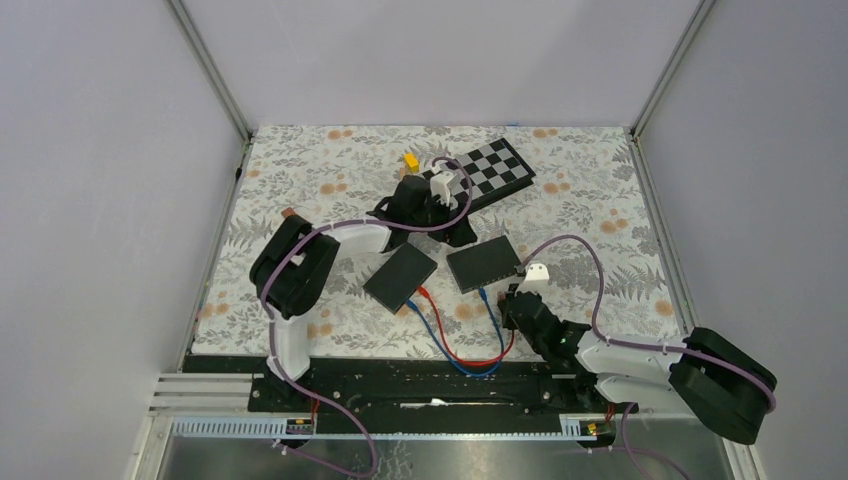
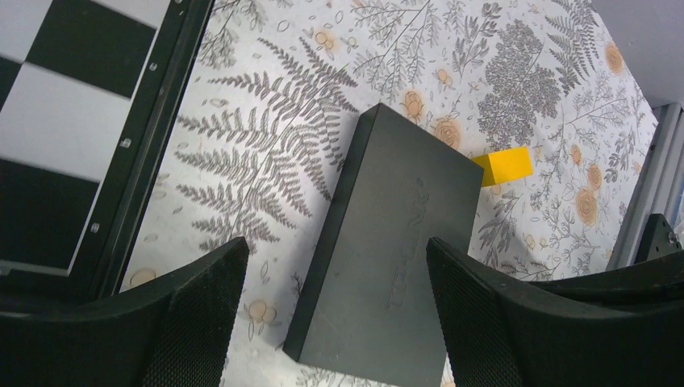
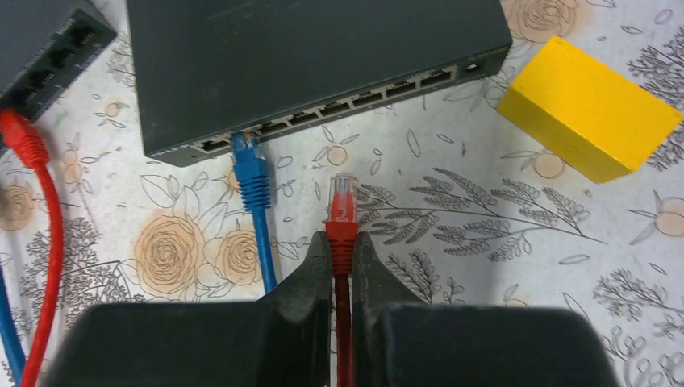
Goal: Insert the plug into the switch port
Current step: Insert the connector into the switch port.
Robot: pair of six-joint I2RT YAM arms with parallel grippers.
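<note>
A black switch (image 1: 485, 264) lies mid-table, its port row (image 3: 347, 105) facing my right gripper. A blue plug (image 3: 246, 149) sits in a port near the row's left end. My right gripper (image 3: 341, 242) is shut on the red plug (image 3: 343, 197), just behind its clear tip. The tip points at the port row and stops a short way from it, right of the blue plug. In the top view the right gripper (image 1: 515, 300) is just below the switch. My left gripper (image 2: 335, 258) is open and empty, hovering at the switch's far side (image 2: 395, 242).
A second black switch (image 1: 400, 276) lies to the left, with a red plug (image 3: 20, 133) in it. A yellow block (image 3: 589, 109) sits right of the first switch. A checkerboard (image 1: 495, 170) and another yellow block (image 1: 410, 159) are at the back. Red (image 1: 470, 358) and blue (image 1: 440, 345) cables loop near the front.
</note>
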